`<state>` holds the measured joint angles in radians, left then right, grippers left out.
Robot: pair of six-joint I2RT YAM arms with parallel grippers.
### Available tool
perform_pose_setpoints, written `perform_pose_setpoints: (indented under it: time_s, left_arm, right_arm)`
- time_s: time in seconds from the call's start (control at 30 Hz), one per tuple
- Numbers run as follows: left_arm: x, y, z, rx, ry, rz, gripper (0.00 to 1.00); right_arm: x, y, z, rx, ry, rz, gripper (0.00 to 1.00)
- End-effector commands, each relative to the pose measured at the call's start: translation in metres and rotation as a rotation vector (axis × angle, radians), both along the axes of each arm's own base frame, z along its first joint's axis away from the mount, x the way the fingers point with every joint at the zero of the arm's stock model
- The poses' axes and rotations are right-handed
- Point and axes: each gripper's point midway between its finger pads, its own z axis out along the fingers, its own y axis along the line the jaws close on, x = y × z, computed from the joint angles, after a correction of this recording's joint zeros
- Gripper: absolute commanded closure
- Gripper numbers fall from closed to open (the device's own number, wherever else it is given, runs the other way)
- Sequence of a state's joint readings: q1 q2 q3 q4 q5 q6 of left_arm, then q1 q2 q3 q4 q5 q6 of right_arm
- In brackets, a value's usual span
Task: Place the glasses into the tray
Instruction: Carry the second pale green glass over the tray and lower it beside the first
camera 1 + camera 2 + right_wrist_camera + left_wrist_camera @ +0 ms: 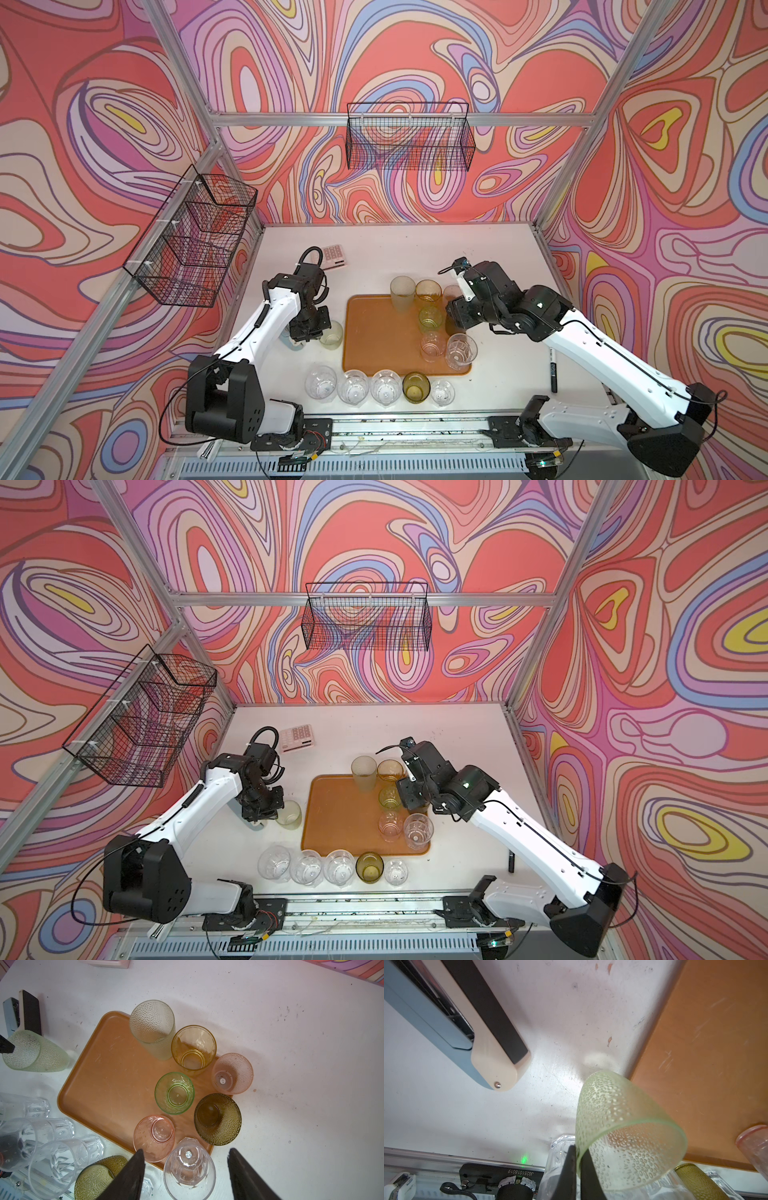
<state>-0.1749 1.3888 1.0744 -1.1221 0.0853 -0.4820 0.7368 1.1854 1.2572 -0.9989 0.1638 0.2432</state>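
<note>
L gripper (576, 1169) pinched shut on rim wall of pale-green dimpled glass (623, 1126), left-center in both top views, just off tray (374, 332) edge — rim grip prob. for a lift over the low lip. R gripper (185, 1176) wide, empty, above seven glasses crowding tray's right side; left half bare. Five more glasses in row (353, 386) below tray; stapler (467, 1028) nearby, not blocking.

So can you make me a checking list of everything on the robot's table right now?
Surface: white table, scuffed and speckled.
Job's things: orange tray holds seven glasses at its right side; pale green glass stands left of the tray; five more in a row in front.
Clutter: calculator; black marker; blue-and-cream tool.
Grippers: left gripper shut on the pale green glass's rim; right gripper open above the tray.
Cables: black loops on both arms.
Surroundings: two wire baskets, swirly walls.
</note>
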Motion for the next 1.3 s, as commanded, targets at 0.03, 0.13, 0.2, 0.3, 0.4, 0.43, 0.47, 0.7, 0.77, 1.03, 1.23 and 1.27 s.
perform_pose_setpoints:
  time_s: [0.03, 0.13, 0.2, 0.3, 0.4, 0.43, 0.47, 0.7, 0.77, 1.03, 1.23, 1.27]
  left_arm:
    - [-0.003, 0.002, 0.017, -0.001, 0.000, -0.011, 1.00]
    - [0.000, -0.002, 0.023, -0.022, -0.012, -0.023, 1.00]
    - [0.002, -0.005, 0.026, -0.035, -0.007, -0.032, 1.00]
    - [0.005, -0.010, 0.029, -0.059, -0.017, -0.042, 1.00]
    - [0.009, -0.018, 0.033, -0.081, -0.023, -0.058, 1.00]
    - [0.011, -0.019, 0.034, -0.079, -0.022, -0.066, 1.00]
    - [0.012, -0.022, 0.035, -0.073, -0.022, -0.080, 1.00]
    - [0.021, -0.045, 0.038, -0.057, -0.012, -0.155, 1.00]
    - [0.024, -0.052, 0.039, -0.055, -0.009, -0.177, 1.00]
    - [0.032, -0.081, 0.039, -0.052, 0.003, -0.258, 1.00]
    - [0.035, -0.098, 0.039, -0.050, 0.013, -0.301, 1.00]
    - [0.035, -0.101, 0.039, -0.053, 0.016, -0.309, 1.00]
  right_arm:
    - [0.002, 0.006, 0.001, 0.004, -0.005, 0.018, 0.34]
    - [0.002, 0.006, 0.001, 0.002, -0.007, 0.021, 0.35]
    - [0.003, 0.007, 0.002, 0.003, -0.008, 0.021, 0.35]
    - [0.002, 0.008, 0.003, 0.006, -0.008, 0.027, 0.35]
    - [0.002, 0.008, 0.005, 0.010, -0.011, 0.028, 0.35]
    - [0.002, 0.008, 0.005, 0.010, -0.011, 0.027, 0.35]
    - [0.003, 0.008, 0.004, 0.009, -0.011, 0.027, 0.35]
    - [0.001, 0.007, 0.002, 0.008, -0.005, 0.024, 0.36]
    - [0.001, 0.006, 0.003, 0.010, -0.007, 0.023, 0.35]
    - [-0.001, 0.004, 0.004, 0.009, -0.010, 0.018, 0.36]
    - [-0.002, 0.002, 0.006, 0.008, -0.013, 0.016, 0.36]
    - [-0.002, 0.002, 0.006, 0.009, -0.012, 0.016, 0.36]
